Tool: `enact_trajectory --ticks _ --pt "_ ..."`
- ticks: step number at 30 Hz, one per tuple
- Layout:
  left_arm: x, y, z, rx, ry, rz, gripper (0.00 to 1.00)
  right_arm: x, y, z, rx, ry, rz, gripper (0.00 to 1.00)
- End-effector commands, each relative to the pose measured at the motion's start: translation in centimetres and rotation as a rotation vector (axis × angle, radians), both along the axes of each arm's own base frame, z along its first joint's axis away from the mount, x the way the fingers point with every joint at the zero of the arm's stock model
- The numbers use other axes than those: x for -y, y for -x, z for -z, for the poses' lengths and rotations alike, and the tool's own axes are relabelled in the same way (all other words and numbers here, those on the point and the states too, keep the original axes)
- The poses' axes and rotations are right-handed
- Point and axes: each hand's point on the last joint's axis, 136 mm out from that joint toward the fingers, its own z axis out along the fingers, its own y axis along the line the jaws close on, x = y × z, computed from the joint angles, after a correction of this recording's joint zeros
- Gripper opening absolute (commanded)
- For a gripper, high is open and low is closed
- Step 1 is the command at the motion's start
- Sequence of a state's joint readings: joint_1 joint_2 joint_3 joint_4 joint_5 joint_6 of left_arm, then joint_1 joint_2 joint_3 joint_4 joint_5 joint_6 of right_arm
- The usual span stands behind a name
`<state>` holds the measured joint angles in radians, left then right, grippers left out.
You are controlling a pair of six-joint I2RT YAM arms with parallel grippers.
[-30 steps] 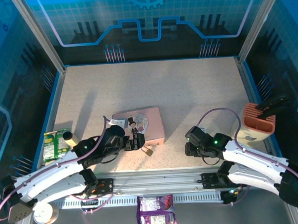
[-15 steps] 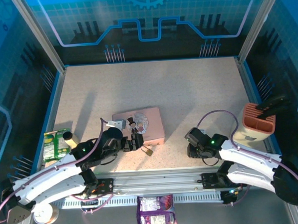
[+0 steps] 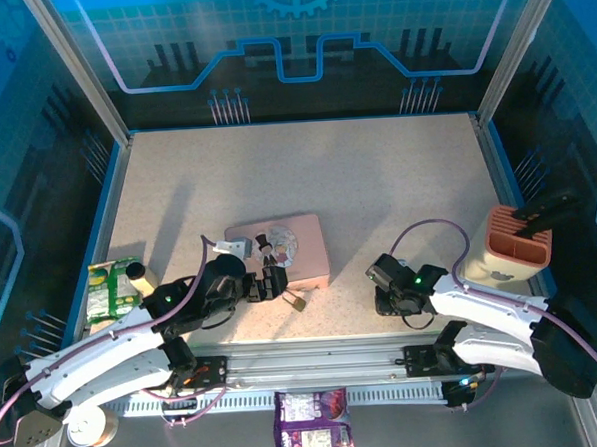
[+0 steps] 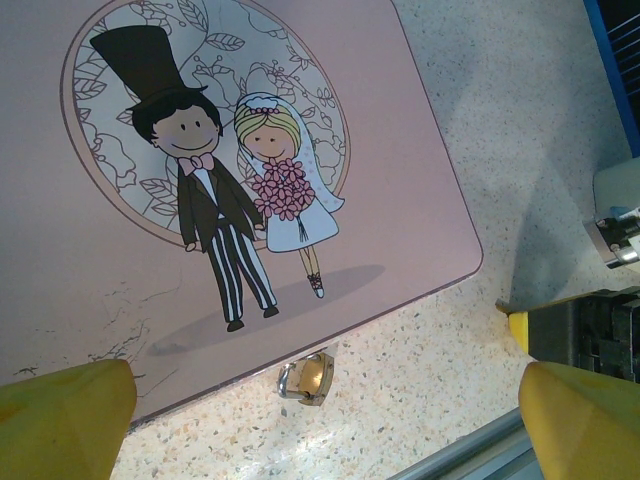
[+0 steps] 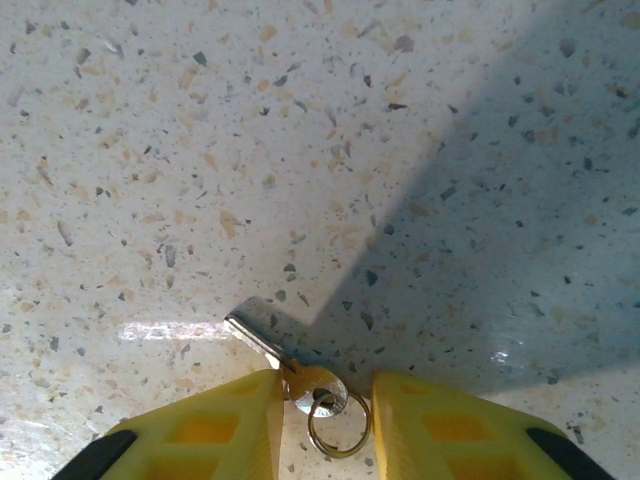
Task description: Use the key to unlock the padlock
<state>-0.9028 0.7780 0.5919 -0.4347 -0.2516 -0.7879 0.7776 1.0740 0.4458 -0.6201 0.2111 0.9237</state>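
Straddling the key (image 5: 293,368) with my right claw (image 5: 326,410): fingers narrowly apart, one right against its head, nothing gripped yet. My left claw (image 4: 325,420) gapes wide and empty over the padlock (image 4: 307,377), lying on the table (image 4: 520,130) beside the pink tin (image 4: 380,180).

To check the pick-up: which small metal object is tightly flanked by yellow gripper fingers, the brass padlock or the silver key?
The silver key, flat on the table between the fingers of the right gripper. The brass padlock lies beside the pink tin.
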Motion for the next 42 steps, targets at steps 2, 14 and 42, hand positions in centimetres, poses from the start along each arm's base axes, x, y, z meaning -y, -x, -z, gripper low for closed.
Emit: enact_trajectory --ticks 2,14,42 --pt "0.1 -0.4 -0.3 0.019 0.007 -0.021 0.99 -0.1 0.0 0.5 -0.014 -0.008 0.008 0.27" --pt "0.2 -0.5 -0.2 0.019 0.005 -0.024 0.99 -0.6 -0.1 0.3 0.0 -0.032 -0.003 0.13" --pt "5.2 -2.6 -3.1 0.102 0.104 0.089 0.97 -5.8 -3.8 -9.2 0.363 -0.466 -0.011 0.0"
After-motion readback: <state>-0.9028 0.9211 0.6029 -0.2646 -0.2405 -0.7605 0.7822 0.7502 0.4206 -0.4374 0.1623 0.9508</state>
